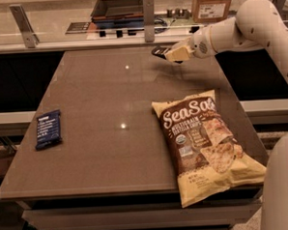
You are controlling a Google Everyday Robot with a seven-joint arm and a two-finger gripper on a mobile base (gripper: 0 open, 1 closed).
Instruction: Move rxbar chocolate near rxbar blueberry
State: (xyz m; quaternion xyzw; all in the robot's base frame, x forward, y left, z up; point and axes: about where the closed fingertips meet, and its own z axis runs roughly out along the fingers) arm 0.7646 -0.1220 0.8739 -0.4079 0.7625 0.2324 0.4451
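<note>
The gripper (169,52) hangs over the far right part of the table (99,90), close to its back edge. It sits at the end of a white arm (248,22) that reaches in from the right. Its jaws are closed on the rxbar chocolate (157,51): the cream fingers pinch one end of the small black bar, and the rest of it sticks out to the left of the jaws, roughly level and several centimetres above the tabletop, with a faint dark reflection beneath it. The rxbar blueberry (48,129) lies flat on the table, well apart from the jaws. It is far to their left and much nearer the camera, close to the table's left edge, with its long side running roughly front to back. A large Sea Salt chip bag (206,142) also lies flat, on the camera side of the jaws and slightly to their right. Its top edge is well short of them and its bottom corner hangs over the table's front right edge. Behind the jaws, past the table's back edge, a counter holds a dark tray (121,4) to their left and a cardboard box (213,2) to their right.
</note>
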